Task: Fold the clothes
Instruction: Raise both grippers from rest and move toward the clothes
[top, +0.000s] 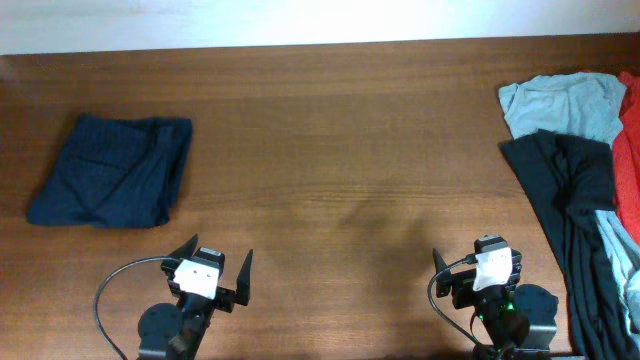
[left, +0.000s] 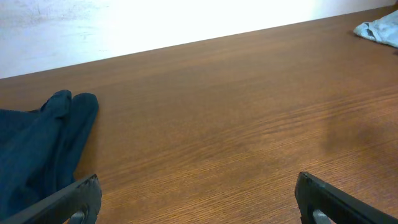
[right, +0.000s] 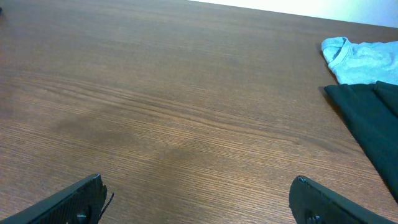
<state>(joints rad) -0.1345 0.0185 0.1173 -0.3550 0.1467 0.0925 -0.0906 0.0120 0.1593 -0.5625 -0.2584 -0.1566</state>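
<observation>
A folded dark-navy garment (top: 112, 172) lies at the left of the table; it also shows in the left wrist view (left: 37, 149). A pile of clothes lies at the right edge: a light-blue garment (top: 560, 105), a crumpled black T-shirt (top: 578, 200) and a red garment (top: 630, 140). The right wrist view shows the light-blue one (right: 364, 59) and the black one (right: 373, 118). My left gripper (top: 213, 265) (left: 198, 186) is open and empty near the front edge. My right gripper (top: 478, 262) (right: 198, 183) is open and empty, left of the pile.
The brown wooden table (top: 330, 150) runs to a white wall at the back. A corner of the light-blue garment (left: 379, 28) shows far right in the left wrist view. Black cables run by both arm bases.
</observation>
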